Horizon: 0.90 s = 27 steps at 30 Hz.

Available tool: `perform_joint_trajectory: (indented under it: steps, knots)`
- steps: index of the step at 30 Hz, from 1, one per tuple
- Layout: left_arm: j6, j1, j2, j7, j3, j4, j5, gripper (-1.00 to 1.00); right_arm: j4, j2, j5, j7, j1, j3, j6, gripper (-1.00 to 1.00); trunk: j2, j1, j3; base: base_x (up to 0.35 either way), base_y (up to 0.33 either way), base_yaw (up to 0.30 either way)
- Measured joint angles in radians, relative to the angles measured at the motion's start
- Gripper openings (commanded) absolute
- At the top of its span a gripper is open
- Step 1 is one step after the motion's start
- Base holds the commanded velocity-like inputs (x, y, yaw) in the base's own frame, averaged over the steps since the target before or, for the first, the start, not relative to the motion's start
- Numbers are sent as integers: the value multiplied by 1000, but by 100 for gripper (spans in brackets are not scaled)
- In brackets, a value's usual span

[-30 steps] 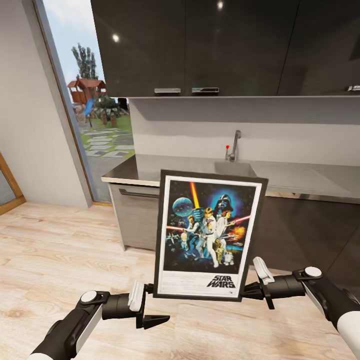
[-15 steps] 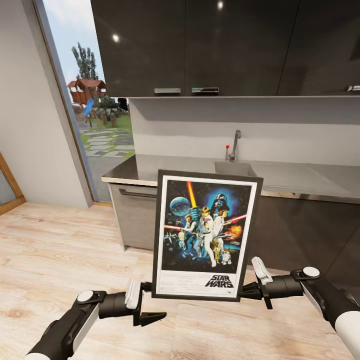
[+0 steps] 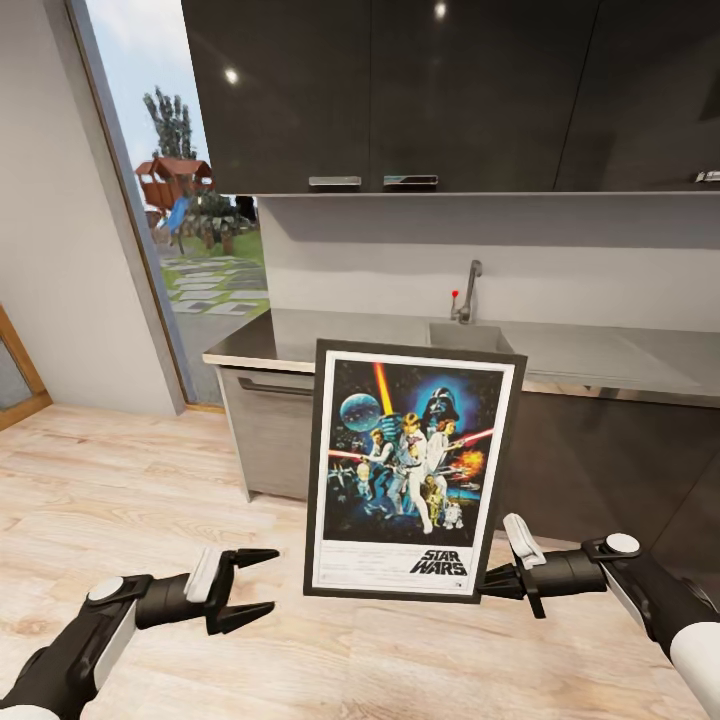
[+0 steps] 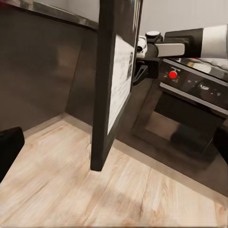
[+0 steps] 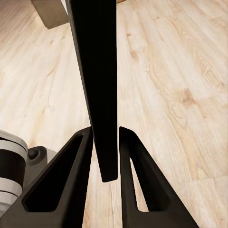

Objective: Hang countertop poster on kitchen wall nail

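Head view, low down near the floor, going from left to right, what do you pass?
left gripper, open and clear of the frame → poster, upright → right gripper, clamped on the poster's lower right edge

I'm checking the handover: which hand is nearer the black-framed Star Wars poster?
Right. The right hand is clamped on the black-framed Star Wars poster at its lower right edge, fingers on both sides of the frame. The left hand is open, off its lower left corner.

Left gripper (image 3: 255,582) released poster (image 3: 412,468), drew away, open.
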Motion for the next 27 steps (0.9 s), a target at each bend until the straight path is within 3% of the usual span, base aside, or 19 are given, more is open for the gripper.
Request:
perform_joint_trajectory:
  steps: [8, 13, 20, 24, 27]
  knots:
    - [1, 0, 18, -21, 28, 2, 0, 100, 1, 0, 0, -1, 0, -2, 1, -100, 0, 0, 0, 0, 0, 0]
    - [1, 1, 21, -23, 105, 22, 0, 100, 1, 0, -11, -37, 0, -6, 1, -100, 0, 0, 0, -67, 0, 0]
    - [1, 1, 20, -19, 125, 30, 0, 100, 1, 0, -42, -67, 0, -6, 1, -100, 0, 0, 0, -131, 0, 0]
    - [-6, 2, 19, -16, 127, 130, 1, 100, 1, 0, -52, -97, 0, -6, 2, -100, 0, 0, 0, -17, 0, 0]
    - [-53, 2, 18, -11, 129, 213, 1, 100, 1, 0, -68, -132, 0, -5, 2, -100, 0, 0, 0, -5, 0, 0]
